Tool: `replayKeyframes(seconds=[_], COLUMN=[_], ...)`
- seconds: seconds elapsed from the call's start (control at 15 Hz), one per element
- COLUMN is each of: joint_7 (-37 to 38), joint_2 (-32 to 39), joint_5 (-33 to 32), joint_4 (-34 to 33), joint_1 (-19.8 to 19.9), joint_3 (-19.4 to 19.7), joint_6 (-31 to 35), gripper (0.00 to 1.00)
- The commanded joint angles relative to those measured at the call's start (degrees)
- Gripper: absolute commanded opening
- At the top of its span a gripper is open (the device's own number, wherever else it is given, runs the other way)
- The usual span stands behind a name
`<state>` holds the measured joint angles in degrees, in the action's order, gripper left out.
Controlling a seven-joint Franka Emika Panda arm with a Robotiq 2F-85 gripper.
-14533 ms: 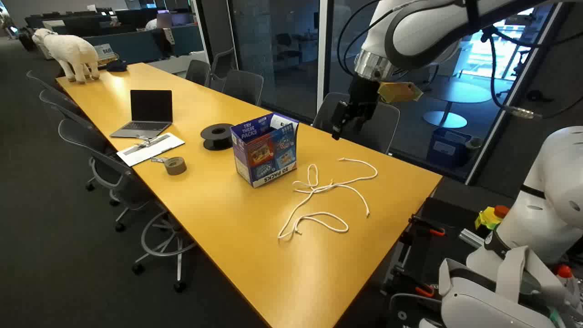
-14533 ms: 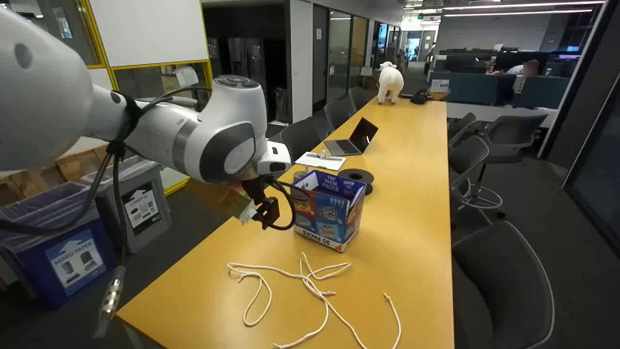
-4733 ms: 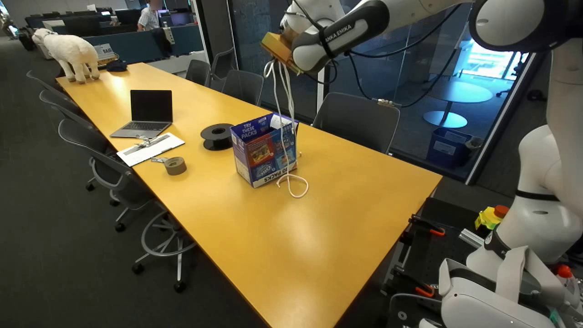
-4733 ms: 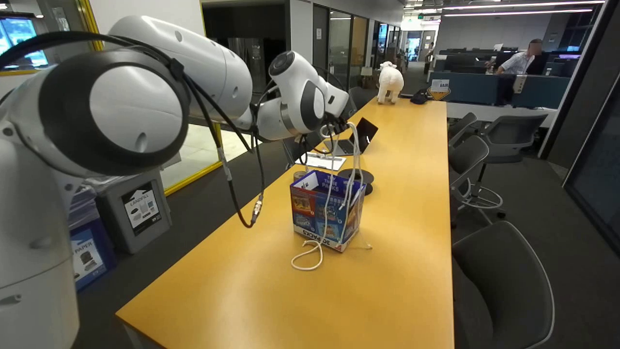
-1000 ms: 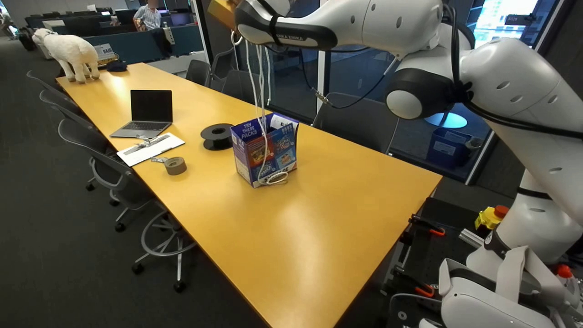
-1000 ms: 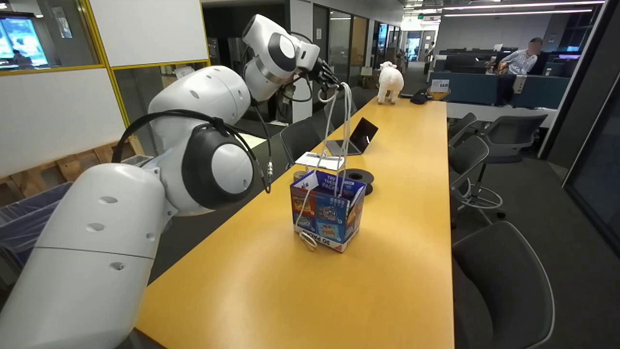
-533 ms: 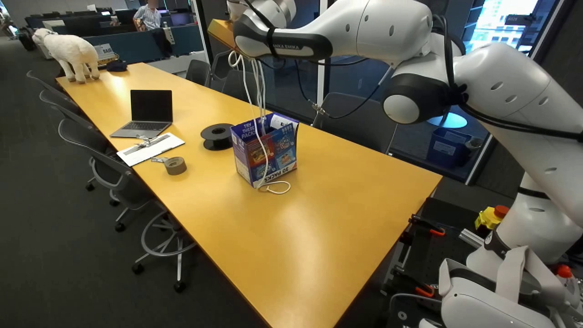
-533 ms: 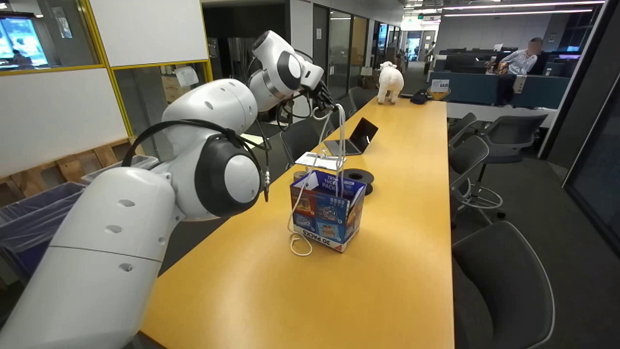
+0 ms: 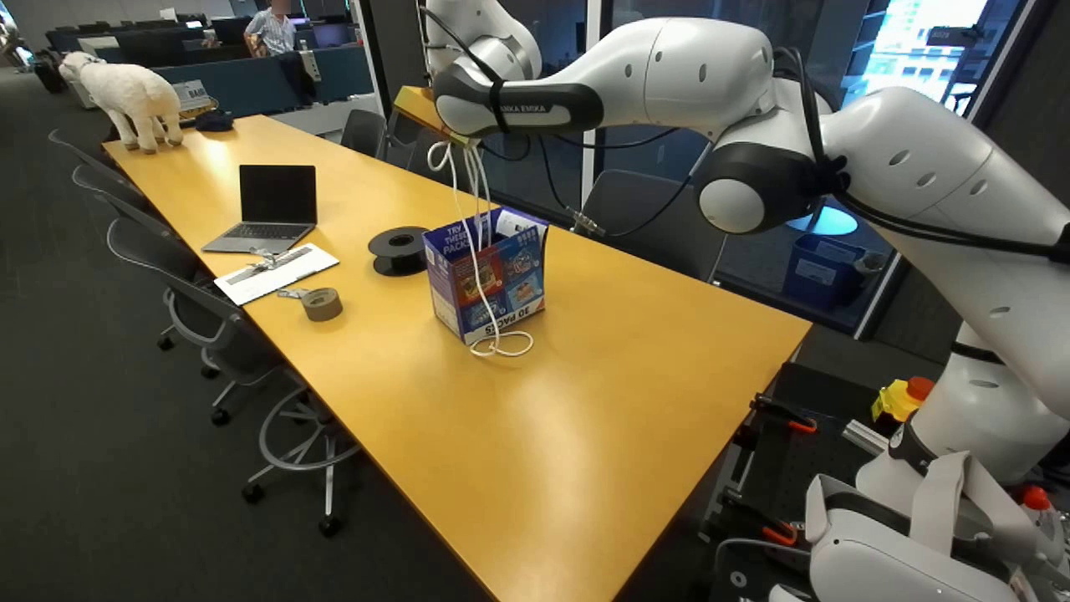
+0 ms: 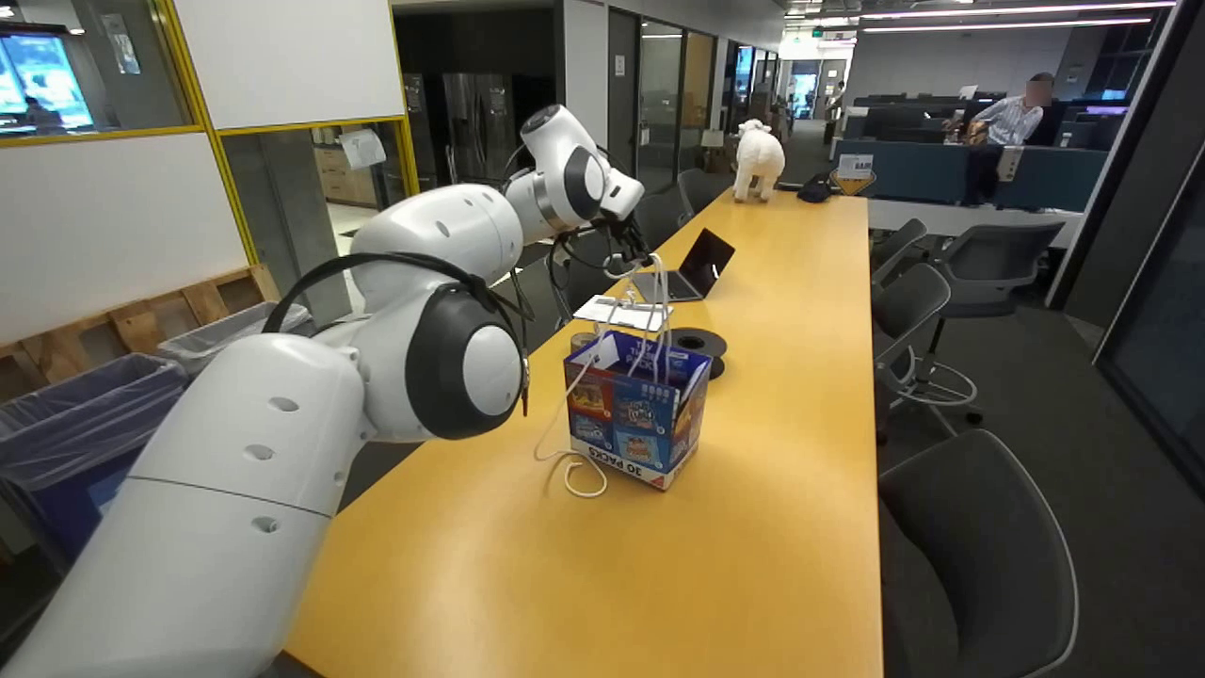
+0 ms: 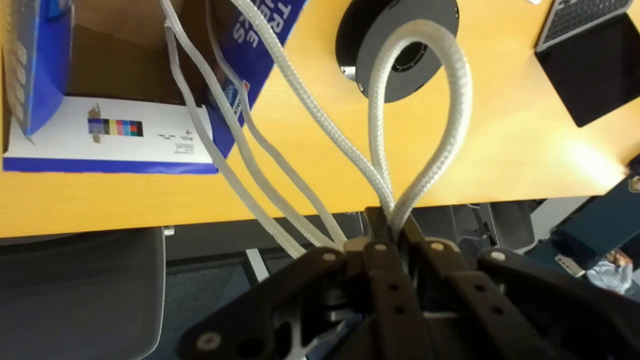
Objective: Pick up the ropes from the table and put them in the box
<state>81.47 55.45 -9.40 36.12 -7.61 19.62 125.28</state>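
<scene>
White ropes (image 11: 464, 90) hang from my gripper (image 11: 395, 220), which is shut on them; a loop stands up from the fingertips in the wrist view. My gripper (image 10: 633, 247) is above and behind the box, and the arm hides it in an exterior view. Under it the blue snack box (image 9: 522, 267) stands upright, its top uncovered. Several strands drop through the box's opening (image 10: 635, 414). One rope strand (image 9: 493, 318) instead passes outside the front face, ending in a small curl (image 10: 587, 495) on the table. How much rope lies at the box's bottom is hidden.
A black spool (image 9: 399, 251) stands right behind the box. Beyond it are a laptop (image 9: 280, 209), a clipboard (image 9: 276, 274) and a tape roll (image 9: 322, 304). Chairs (image 9: 652, 221) line the table's long edges.
Earlier the ropes lay on the table; they were then lifted over the box. Within the last second my gripper has come down, strands sank into the box, and the outer curl spread on the table.
</scene>
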Motion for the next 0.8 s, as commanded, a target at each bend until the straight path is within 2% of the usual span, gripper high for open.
replayKeyframes(seconds=[0.0,0.73], joint_7=[-3.52,-8.06], joint_2=[0.90,2.98], joint_5=[2.38,4.95], joint_4=[0.70,7.20], joint_1=[1.87,4.69], joint_3=[-2.91,-8.70], joint_6=[-0.02,-3.23], gripper=[0.07,0.07])
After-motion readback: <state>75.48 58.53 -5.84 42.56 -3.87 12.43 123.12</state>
